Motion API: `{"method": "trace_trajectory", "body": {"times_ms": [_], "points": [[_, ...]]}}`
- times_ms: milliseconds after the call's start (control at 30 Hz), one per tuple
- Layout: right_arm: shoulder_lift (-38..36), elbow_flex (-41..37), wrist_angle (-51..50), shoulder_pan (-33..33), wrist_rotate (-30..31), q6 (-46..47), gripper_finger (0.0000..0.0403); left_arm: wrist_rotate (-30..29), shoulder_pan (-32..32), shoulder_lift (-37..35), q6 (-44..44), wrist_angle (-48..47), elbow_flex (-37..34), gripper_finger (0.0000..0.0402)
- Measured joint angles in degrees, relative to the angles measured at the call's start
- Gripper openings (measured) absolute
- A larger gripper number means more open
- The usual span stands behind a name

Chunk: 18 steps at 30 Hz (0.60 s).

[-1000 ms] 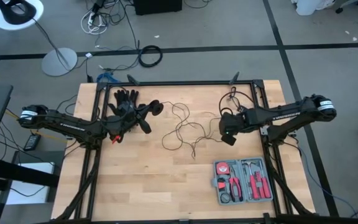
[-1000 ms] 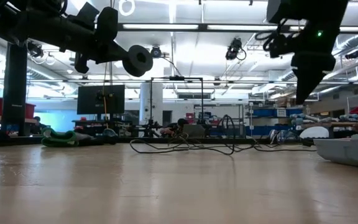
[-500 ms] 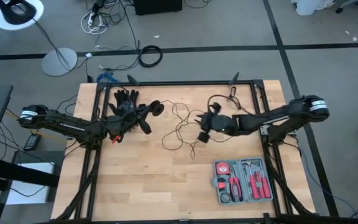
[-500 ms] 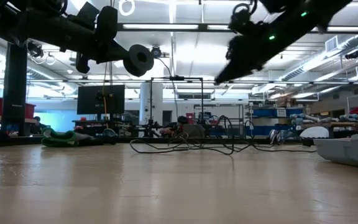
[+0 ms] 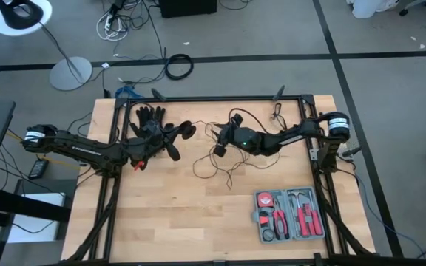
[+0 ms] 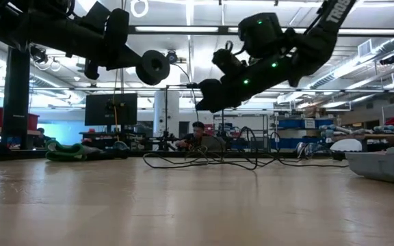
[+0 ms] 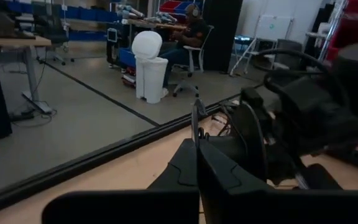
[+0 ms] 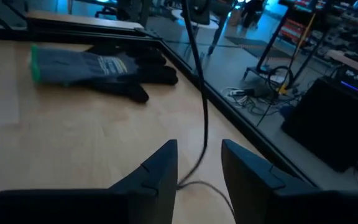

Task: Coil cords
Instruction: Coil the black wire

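Observation:
The cord is a thin black wire lying in loose loops point(image 5: 214, 161) on the wooden table's far middle. It ends in a small round black disc point(image 5: 187, 129). My left gripper point(image 5: 176, 137) is shut on the wire beside the disc and holds the disc point(image 6: 152, 67) in the air. My right gripper point(image 5: 217, 148) hovers open over the loops, pointing toward the table's left. In the right wrist view a strand of wire point(image 8: 202, 118) rises from the table between its two fingers point(image 8: 160, 168). I cannot tell whether the strand touches them. My left gripper pinches the thin wire point(image 7: 196, 121) between its two shut fingers, right beside the disc point(image 7: 253, 146). The fingers come level from the table's left. The disc is lifted clear of the table, and the wire trails down from it to the loops.
A dark work glove point(image 5: 150, 116) lies at the far left of the table, behind the left gripper. An open grey tool case point(image 5: 288, 214) sits near the right front. Black frame rails point(image 5: 220, 99) run along the table's edges. Bare wood lies toward the near edge.
My right gripper has swung from the table's right side toward the middle. It has tipped from pointing down to nearly level, and now stands over the wire loops. The disc has stayed where it was.

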Motion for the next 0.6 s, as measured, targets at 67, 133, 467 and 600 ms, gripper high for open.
{"method": "trace_trajectory", "body": {"times_ms": [67,133,467,600], "points": [[0.71,1.09,0.09,0.01,-0.02,-1.47,0.0123,0.95,0.0,0.0,0.22,-1.49,0.0,0.0],[0.99,1.66,0.17,0.16,-0.02,-2.68,0.0123,3.01,0.0,0.0,0.26,-3.06,0.0,0.0],[0.91,1.69,0.62,1.41,-0.02,-6.15,0.0121,4.49,-0.02,0.02,-0.05,-3.98,0.0,0.0],[0.86,1.69,0.76,1.26,0.0,-6.31,0.0111,4.49,-0.02,0.02,-0.03,-3.7,0.0,0.0]]}}
